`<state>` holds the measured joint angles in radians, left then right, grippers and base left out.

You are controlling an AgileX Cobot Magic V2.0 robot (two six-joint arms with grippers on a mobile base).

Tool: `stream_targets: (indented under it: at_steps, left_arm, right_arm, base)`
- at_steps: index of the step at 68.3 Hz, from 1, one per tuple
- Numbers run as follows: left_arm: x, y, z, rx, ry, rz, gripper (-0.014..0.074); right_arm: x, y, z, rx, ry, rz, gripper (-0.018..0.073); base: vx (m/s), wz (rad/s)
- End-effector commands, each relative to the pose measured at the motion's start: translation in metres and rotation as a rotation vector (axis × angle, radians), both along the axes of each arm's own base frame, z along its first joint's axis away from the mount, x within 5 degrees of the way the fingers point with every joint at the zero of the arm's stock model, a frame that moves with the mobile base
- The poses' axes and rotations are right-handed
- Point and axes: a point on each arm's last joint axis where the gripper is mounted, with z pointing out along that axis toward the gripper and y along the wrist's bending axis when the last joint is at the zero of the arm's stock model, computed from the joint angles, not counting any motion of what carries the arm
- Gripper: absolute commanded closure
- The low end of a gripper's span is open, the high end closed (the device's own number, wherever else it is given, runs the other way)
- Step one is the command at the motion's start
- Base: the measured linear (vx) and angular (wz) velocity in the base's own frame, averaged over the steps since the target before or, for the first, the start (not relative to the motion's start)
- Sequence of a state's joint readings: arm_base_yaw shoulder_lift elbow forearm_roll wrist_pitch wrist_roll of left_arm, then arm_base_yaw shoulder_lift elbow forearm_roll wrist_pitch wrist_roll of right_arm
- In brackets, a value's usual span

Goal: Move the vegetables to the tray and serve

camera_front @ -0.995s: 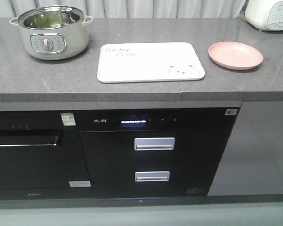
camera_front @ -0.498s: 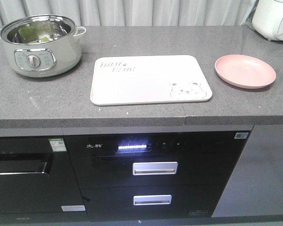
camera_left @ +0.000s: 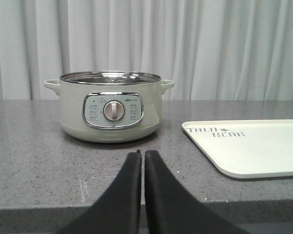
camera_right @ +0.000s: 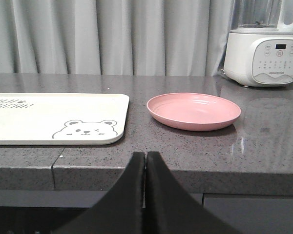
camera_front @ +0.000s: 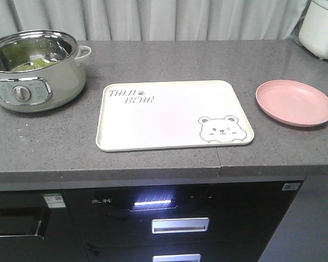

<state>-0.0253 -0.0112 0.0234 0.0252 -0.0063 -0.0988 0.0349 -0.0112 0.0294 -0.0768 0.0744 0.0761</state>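
The tray [camera_front: 175, 117] sits in the middle of the counter [camera_front: 153, 158]. The pot [camera_front: 60, 87] stands to its left — the vegetables [camera_front: 37, 64] lie inside it. The plate [camera_front: 295, 102] lies to the right (a machine [camera_front: 321, 30] stands behind it).

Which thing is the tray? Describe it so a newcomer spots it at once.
Find the long grey countertop. Midway along it, between the pale-green electric pot and the round pink plate, lies the tray. It alone is flat and rectangular: cream-white, round-cornered, with grey "TAIJI BEAR" lettering and a winking bear drawing.
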Motion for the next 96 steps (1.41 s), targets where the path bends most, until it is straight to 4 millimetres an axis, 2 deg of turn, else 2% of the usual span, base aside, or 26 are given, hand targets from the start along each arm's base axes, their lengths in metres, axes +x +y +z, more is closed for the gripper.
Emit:
stream_targets:
  at_steps: [1,96]
  left_arm:
    - [-0.0007,0.0000,-0.0014,-0.019,-0.061,-0.001,0.0604]
    - [-0.0007,0.0000,-0.0014,-0.019,-0.061,-0.001,0.0604]
  right_arm:
    - [0.0000,0.0002,0.0041,-0.004,-0.068,0.001,0.0566]
    - [0.0000,0.0002,0.0041,-0.004,-0.068,0.001,0.0566]
  base:
    - [0.17,-0.01]
    - [0.10,0.01]
